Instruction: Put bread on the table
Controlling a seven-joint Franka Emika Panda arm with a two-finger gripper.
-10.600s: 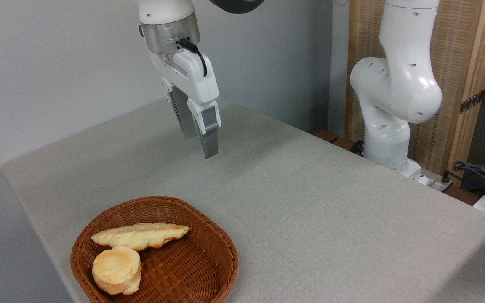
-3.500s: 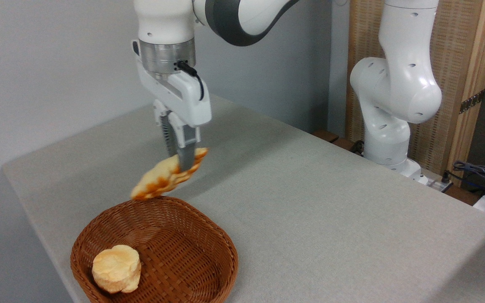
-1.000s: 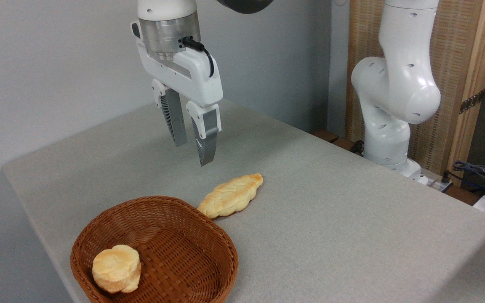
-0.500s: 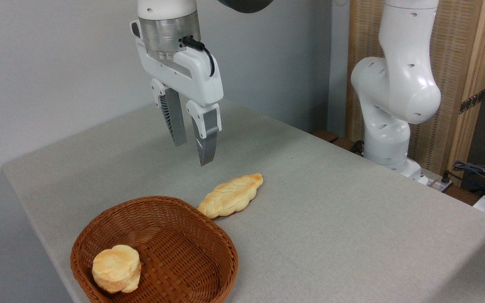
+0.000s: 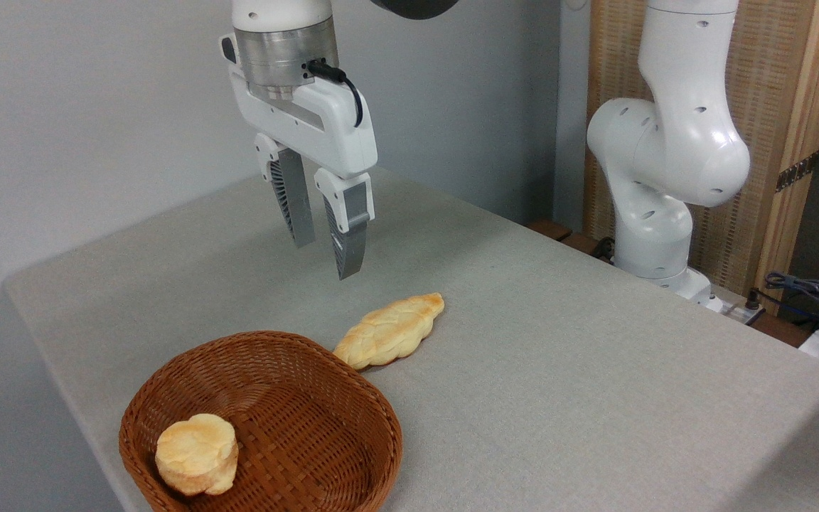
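One bread is out, one bun to go.
Your hand [image 5: 325, 249] hangs empty, fingers apart, above the worktop [image 5: 559, 355]. The braided loaf [image 5: 389, 331] lies beside the basket [image 5: 352, 455]. Next, reach into the basket's near left for the round bun [image 5: 196, 454].

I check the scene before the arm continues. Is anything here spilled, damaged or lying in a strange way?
Nothing stands out. The braided loaf lies flat on the table beside the basket, the round bun sits inside it, and the open claw hangs empty above.
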